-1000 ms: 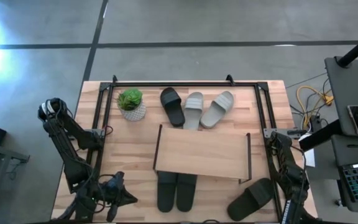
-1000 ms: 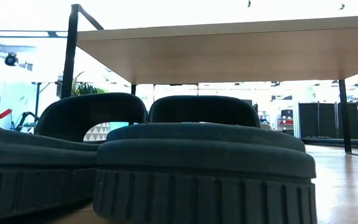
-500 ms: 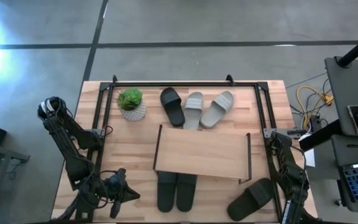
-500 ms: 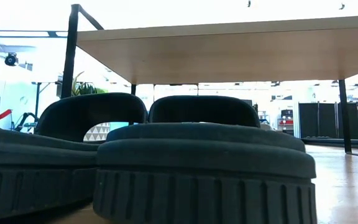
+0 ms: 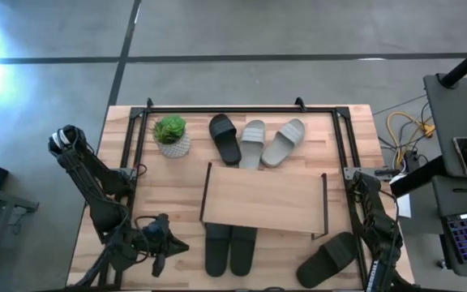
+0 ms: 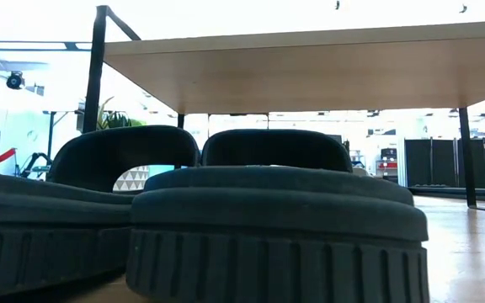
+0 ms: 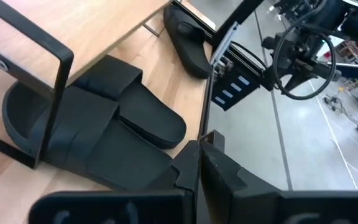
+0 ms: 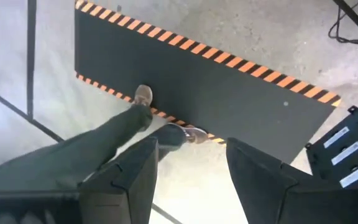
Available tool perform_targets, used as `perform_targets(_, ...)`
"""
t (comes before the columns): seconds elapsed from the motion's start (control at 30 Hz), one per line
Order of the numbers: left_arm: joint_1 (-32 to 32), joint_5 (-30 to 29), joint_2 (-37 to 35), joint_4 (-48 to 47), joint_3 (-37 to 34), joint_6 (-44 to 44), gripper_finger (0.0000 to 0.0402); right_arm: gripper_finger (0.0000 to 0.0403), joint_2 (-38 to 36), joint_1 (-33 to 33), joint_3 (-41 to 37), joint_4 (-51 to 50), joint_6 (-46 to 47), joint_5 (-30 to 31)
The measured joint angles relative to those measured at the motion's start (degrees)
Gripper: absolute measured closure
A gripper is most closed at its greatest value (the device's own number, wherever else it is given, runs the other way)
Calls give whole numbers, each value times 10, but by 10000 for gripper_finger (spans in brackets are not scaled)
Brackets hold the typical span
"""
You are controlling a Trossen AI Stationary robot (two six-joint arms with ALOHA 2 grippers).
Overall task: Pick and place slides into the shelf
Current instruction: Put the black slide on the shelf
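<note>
- Slides: two black ones point(image 5: 229, 247) lie side by side, toes tucked under the shelf point(image 5: 263, 199); another black one point(image 5: 331, 259) sits near the right front corner; three more point(image 5: 254, 142) lie behind the shelf.
- Handling, judged: light, soft foam, bendable; broad strap is the best hold.
- Left gripper point(image 5: 169, 246): fingers closed, empty, just beside the pair.
- Right gripper point(image 8: 188, 163): jaws apart, empty, pointing off the table.
</note>
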Motion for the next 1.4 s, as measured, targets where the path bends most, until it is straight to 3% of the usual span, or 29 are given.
perform_targets(0.3, 2, 15, 0, 0, 0, 22, 402, 220, -2, -33, 13, 11, -104, 8)
perform_targets(0.67, 2, 29, 0, 0, 0, 55, 402, 220, -2, -54, 14, 65, -123, -12)
perform_targets(0.93, 2, 29, 0, 1, 0, 57, 402, 231, -36, -46, 14, -169, -69, -26)
perform_targets(1.03, 2, 29, 0, 0, 0, 57, 402, 234, -47, -43, 15, -264, -53, -84)
perform_targets(1.27, 2, 29, 0, 0, 0, 57, 402, 234, -42, -41, -37, -264, -87, -171)
perform_targets(1.4, 2, 29, 0, 0, 0, 57, 402, 239, -42, -33, -69, -265, -78, -138)
